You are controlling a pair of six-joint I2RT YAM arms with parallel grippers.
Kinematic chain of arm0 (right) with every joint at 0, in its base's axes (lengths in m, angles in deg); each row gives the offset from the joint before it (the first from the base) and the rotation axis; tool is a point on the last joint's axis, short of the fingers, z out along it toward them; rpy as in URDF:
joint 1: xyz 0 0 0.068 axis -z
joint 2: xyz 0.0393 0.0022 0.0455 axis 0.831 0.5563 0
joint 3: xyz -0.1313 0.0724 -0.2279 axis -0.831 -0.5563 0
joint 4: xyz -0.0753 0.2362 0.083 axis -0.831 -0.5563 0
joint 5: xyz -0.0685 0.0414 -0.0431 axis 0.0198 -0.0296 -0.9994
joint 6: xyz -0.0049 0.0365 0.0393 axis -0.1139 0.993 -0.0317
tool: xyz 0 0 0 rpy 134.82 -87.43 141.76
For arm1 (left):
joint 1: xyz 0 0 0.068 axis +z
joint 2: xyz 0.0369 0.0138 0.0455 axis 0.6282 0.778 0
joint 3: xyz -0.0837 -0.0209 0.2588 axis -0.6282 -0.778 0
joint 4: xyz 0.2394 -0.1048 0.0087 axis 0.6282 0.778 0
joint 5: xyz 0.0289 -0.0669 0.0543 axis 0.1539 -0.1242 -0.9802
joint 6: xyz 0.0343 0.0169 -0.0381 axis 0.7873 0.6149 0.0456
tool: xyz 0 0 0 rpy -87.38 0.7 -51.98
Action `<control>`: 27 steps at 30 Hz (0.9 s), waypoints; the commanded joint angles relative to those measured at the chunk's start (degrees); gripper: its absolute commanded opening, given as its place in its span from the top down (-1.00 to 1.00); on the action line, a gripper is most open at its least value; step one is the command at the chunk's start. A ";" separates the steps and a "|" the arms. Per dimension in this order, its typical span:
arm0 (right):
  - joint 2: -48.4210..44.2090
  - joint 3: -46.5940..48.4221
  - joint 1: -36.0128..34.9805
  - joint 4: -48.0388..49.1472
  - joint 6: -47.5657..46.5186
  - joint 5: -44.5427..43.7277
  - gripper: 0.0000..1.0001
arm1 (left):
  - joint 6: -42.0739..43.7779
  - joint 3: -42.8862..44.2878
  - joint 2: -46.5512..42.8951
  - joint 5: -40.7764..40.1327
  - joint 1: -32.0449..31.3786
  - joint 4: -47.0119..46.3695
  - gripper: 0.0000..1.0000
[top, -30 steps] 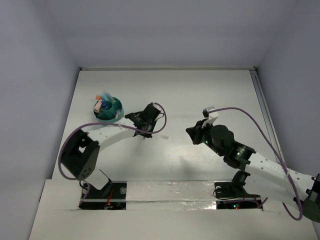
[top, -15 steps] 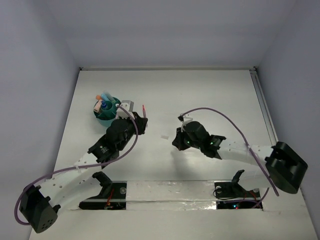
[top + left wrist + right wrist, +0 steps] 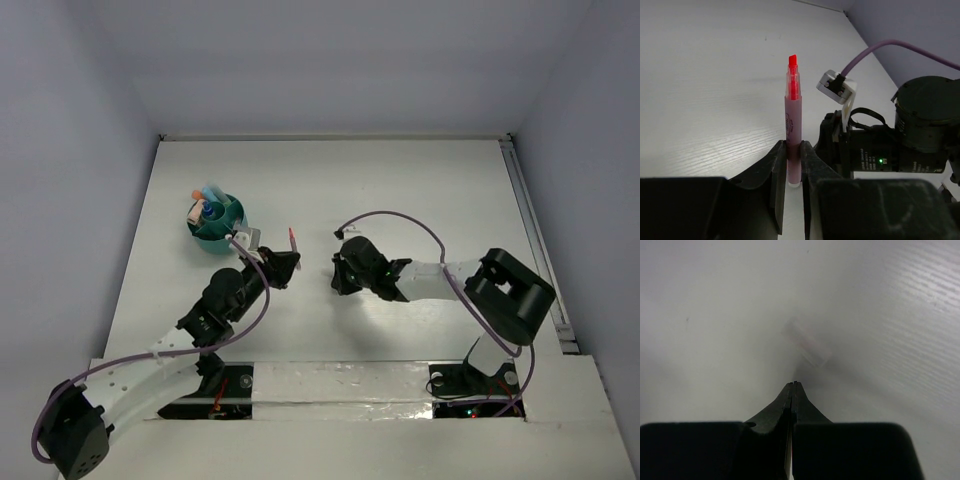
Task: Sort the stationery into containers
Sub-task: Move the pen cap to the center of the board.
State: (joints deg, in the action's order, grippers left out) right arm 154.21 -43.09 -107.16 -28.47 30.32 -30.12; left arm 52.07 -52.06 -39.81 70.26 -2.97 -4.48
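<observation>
White table (image 3: 400, 180); pink highlighter (image 3: 792, 125), print illegible

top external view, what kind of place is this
Probably a robot lab test cell, not a real office: a white tabletop boxed in by plain pale walls, a left arm and right arm bolted at its near edge, and one round teal plastic pot of pens.

- The left arm (image 3: 190, 335) stretches from its base at the near left edge diagonally forward and to the right.
- The left fingers (image 3: 778, 167) clamp the lower barrel of a pink marker (image 3: 793, 117), which sticks out past their tips.
- The right arm (image 3: 440, 280) bends at a raised elbow, with its forearm reaching left toward the middle.
- The right fingers (image 3: 780, 405) are pressed fully together, gripping nothing.
</observation>
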 commanded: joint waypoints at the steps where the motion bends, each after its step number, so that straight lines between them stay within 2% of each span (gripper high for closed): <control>1: 2.07 4.35 0.07 2.51 -1.39 -4.68 1.00 | 1.34 -0.81 0.37 2.79 0.14 -7.03 1.00; 5: 4.79 6.55 0.59 0.31 -1.83 -9.51 1.00 | 2.75 -0.55 1.51 2.88 0.14 -7.91 1.00; 11: 5.59 8.22 2.27 -1.10 -3.50 -11.27 1.00 | 3.54 -0.55 2.92 2.35 0.14 -8.53 1.00; 24: 7.96 11.03 4.64 0.75 -5.79 -7.93 1.00 | 3.45 -0.11 6.52 1.91 0.14 -10.20 1.00; 27: 5.16 10.16 4.64 0.31 -5.70 -8.55 1.00 | 3.54 -0.11 6.61 1.47 0.14 -10.02 1.00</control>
State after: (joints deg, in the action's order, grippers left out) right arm 161.72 -34.26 -102.41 -29.43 25.51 -38.18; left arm 54.86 -52.37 -33.03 72.05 -2.97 -10.80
